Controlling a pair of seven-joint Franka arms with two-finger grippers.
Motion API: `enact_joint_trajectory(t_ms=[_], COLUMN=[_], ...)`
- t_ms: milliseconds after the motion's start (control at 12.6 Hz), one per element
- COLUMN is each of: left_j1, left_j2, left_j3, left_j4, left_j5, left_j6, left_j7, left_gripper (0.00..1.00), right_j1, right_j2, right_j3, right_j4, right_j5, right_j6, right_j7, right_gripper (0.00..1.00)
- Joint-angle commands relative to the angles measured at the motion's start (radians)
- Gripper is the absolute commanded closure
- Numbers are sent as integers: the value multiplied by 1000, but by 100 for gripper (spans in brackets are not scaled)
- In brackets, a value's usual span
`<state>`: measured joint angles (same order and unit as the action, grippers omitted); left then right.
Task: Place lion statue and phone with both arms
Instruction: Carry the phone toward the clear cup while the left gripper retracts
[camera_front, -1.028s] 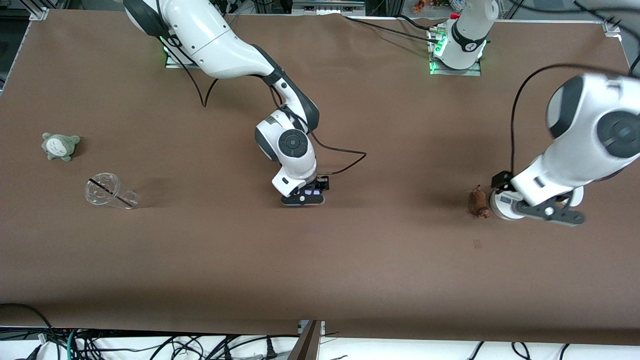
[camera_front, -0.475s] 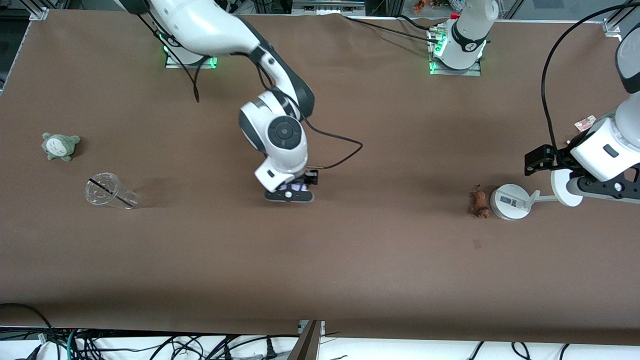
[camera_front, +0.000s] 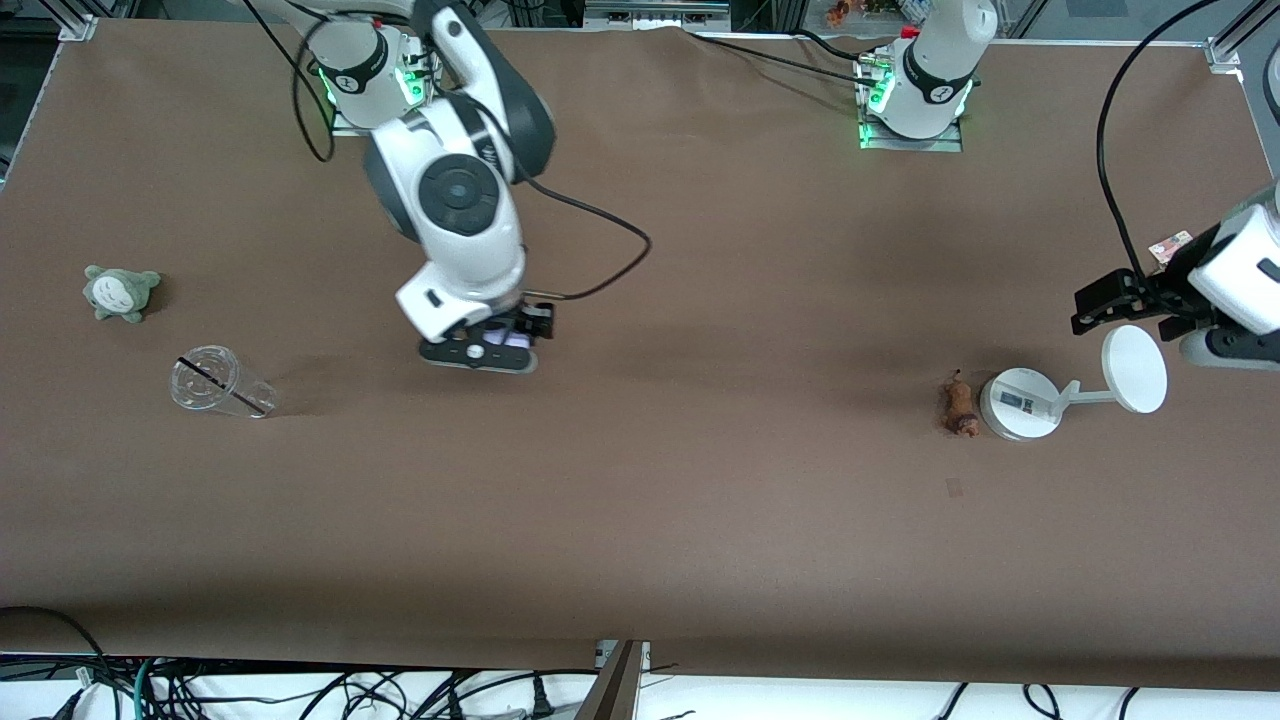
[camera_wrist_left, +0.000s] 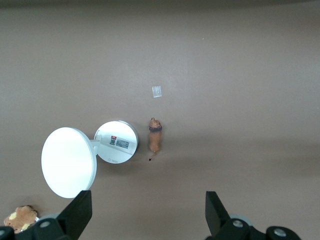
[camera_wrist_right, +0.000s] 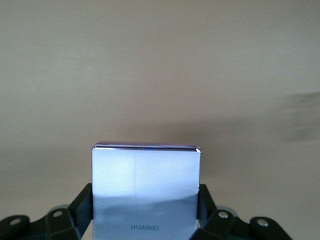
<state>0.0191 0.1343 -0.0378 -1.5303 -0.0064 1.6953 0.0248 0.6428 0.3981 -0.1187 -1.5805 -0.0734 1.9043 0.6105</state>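
Right tool (camera_front: 497, 348) left of centre of the frame, clamped on the phone (camera_wrist_right: 146, 192), left tool (camera_front: 1150, 310) spread wide at right edge, lion statue (camera_front: 958, 404) on the table (camera_front: 700, 500) beside a white stand (camera_front: 1020, 404)

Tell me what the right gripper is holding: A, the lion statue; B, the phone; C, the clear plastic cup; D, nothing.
B: the right gripper is shut on the phone, its fingers pressed against the edges, while the lion statue lies on the table.
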Motion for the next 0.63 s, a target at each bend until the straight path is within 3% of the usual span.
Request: enact_joint_trajectory(t_ms=[0, 158, 395, 554], left_j1=[-39, -41, -28, -30], left_j2=[-127, -130, -116, -117], left_j3=[21, 21, 16, 12], left_j4=[-152, -152, -147, -145], left_j5=[-6, 20, 34, 34], left_j6=[49, 49, 25, 4], left_j7=[3, -2, 4, 0], left_gripper=[0, 0, 0, 0], right_j1=[1, 0, -3, -35], right_j2=[-105, -111, -95, -79], right_j3=[-77, -152, -284, -311], right_j4=[-136, -168, -210, -272], right_j5=[9, 23, 142, 150], right_j6=[-8, -7, 22, 102], right_j7=[-136, -259, -455, -552], right_gripper=[80, 80, 80, 80])
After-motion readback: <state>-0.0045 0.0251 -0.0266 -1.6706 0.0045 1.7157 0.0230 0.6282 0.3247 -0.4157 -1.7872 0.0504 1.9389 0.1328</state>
